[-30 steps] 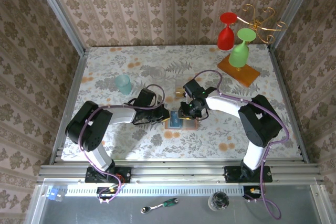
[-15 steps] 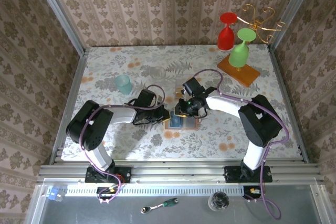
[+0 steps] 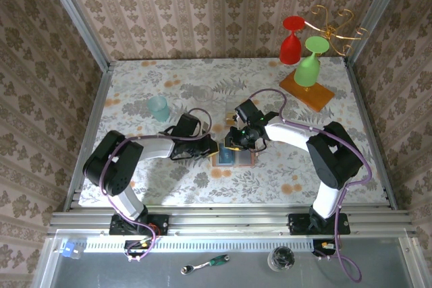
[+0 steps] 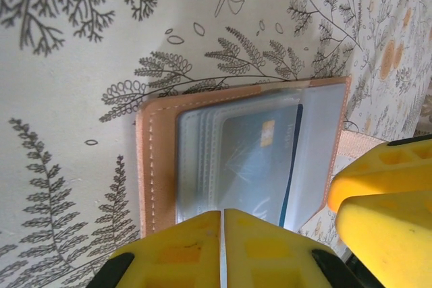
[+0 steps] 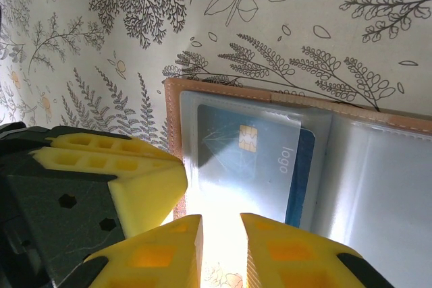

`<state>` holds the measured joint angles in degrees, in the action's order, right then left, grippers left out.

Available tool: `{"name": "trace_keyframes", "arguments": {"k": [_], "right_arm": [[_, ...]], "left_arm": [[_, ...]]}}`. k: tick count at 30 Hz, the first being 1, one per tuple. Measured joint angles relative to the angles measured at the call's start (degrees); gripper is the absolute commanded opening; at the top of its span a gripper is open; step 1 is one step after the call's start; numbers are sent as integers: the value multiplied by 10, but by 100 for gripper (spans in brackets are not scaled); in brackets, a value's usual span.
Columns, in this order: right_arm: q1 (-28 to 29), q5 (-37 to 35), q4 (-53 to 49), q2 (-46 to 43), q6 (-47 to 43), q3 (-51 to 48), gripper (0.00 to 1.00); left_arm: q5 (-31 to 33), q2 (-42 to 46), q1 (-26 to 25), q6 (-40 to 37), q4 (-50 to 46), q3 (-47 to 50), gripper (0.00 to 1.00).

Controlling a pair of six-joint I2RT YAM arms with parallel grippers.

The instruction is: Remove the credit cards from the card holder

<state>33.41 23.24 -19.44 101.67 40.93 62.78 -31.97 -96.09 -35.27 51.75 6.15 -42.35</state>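
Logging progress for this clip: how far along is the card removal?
Done: card holder lies open. In hand: left claw shut at its edge, right claw slightly parted close by; grip unclear. Left: blue card sits in its pocket, to be pulled out.

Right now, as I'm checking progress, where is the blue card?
In the right wrist view, the blue card sits in a clear pocket of the open card holder, just beyond the right gripper; the holder lies mid-table, left gripper on its left.

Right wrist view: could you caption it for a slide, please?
Open card holder, blue card pocketed, right gripper at its edge.
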Motion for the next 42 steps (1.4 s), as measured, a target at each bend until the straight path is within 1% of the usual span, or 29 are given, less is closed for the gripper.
{"name": "trace_keyframes", "arguments": {"k": [11,13,17,34,42], "right_arm": [[-3,2,0,1,0,-2,21],[-3,4,0,3,0,-3,21],[-3,7,0,13,0,-3,26],[-3,5,-2,30,-2,-7,26],[-3,-8,-15,30,-7,-7,26]], "left_arm": [[-17,-13,1,-2,17,-8,10],[-18,-17,1,-2,19,-8,9],[-17,-18,5,-3,19,-8,8],[-17,-20,12,-10,7,-7,8],[-17,-23,12,-10,7,-7,8]]}}
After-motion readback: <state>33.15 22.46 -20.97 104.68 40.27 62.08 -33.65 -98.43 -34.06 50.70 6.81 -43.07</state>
